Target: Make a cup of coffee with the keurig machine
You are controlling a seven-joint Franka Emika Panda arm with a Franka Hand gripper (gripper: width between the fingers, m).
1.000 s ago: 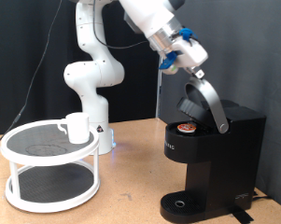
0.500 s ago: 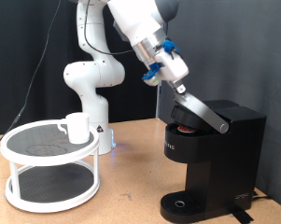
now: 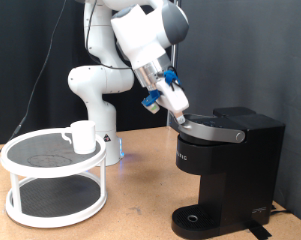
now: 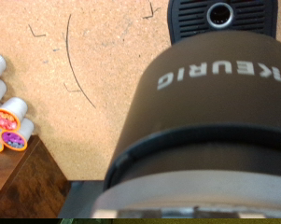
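Note:
The black keurig machine [image 3: 230,170] stands at the exterior view's right, its lid [image 3: 212,127] almost flat on the body. My gripper [image 3: 180,110] rests on the lid's front edge. The wrist view shows no fingers, but the machine's rounded head with the KEURIG logo [image 4: 215,79] and the drip base [image 4: 219,17]. The white cup [image 3: 82,136] stands on the top tier of a white round rack [image 3: 20,152] at the exterior view's left, far from the gripper.
The arm's white base [image 3: 95,85] stands behind the rack. Several coffee pods [image 4: 9,119] lie by a dark wooden block [image 4: 28,187] in the wrist view. The wooden table [image 3: 140,200] runs between rack and machine. A dark curtain hangs behind.
My gripper has swung down and towards the exterior view's left, bringing the lid from raised to nearly shut. The pod in the chamber is now covered. The cup has not moved.

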